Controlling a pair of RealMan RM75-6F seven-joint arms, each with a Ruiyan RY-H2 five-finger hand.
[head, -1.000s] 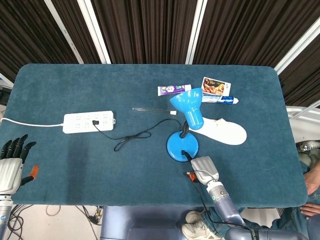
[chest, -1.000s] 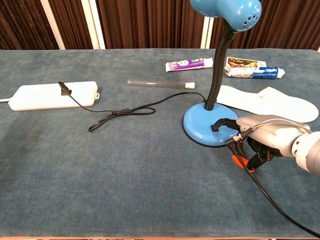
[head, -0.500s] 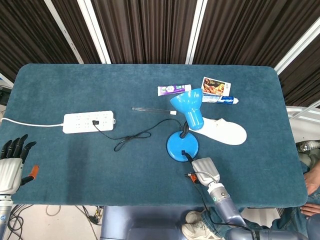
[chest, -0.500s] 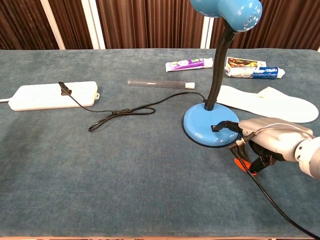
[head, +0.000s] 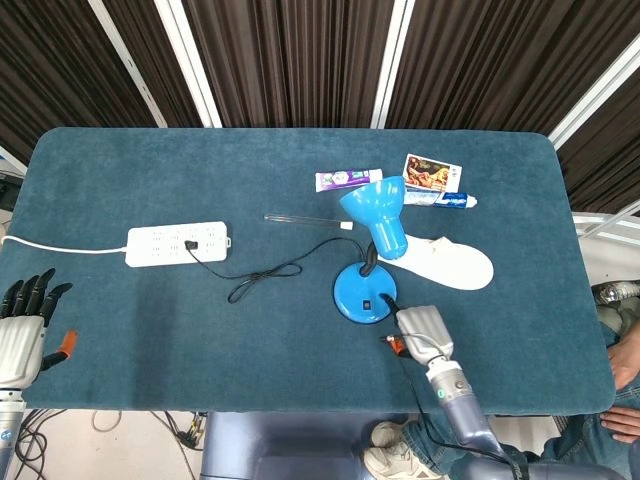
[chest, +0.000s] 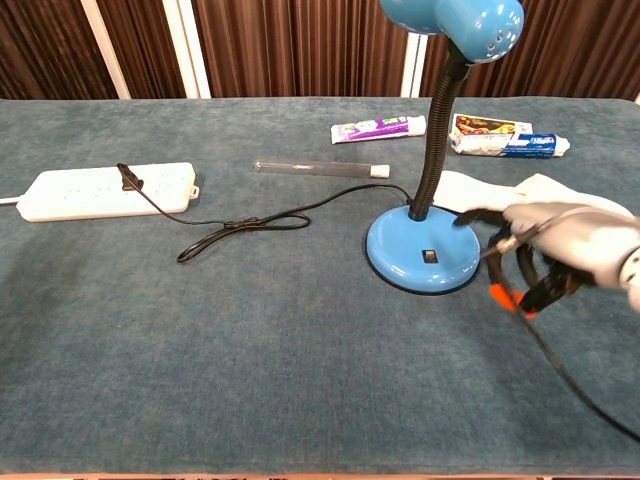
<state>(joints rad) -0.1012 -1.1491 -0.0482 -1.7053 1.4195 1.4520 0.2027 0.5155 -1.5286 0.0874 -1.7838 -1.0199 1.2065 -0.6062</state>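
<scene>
The blue table (head: 120, 330) carries a blue desk lamp (head: 368, 258) near its middle, cord running left to a white power strip (head: 178, 241). A white insole (head: 450, 263) lies just behind the lamp base. The right hand (head: 420, 333) sits just right of the base, fingers curled, holding nothing. The left hand (head: 22, 325) rests at the table's left edge, fingers straight and spread apart

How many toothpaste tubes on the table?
2. The purple toothpaste tube lies behind the blue lamp; the white-and-blue toothpaste tube lies further right, in front of a printed box. The lamp's shade could hide more.
</scene>
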